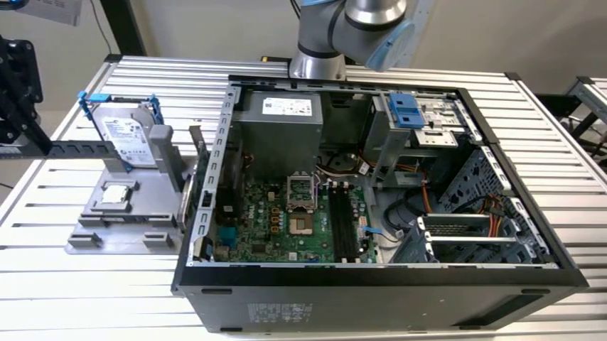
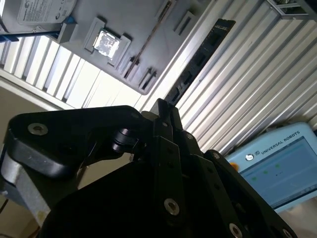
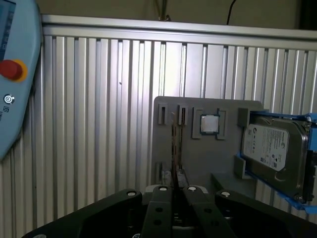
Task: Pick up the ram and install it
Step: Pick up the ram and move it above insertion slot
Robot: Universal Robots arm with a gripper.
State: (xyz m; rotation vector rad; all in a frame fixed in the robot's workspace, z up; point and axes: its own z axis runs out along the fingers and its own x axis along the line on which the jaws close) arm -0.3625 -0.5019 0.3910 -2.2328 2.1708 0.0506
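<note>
The ram is a long dark stick with black chips, running out from the fingertips over the slatted table. In the first wrist view the ram shows edge-on as a thin line rising from between the fingers. My gripper looks shut on the ram's near end; in the first wrist view the gripper has its black fingers pressed together. It hangs beside the grey fixture. The black motherboard slots lie inside the open computer case.
The grey fixture stands at the exterior view's left of the case, holding a silver hard drive in a blue frame and a square processor chip. A blue teach pendant lies on the slatted table. The arm's base stands behind the case.
</note>
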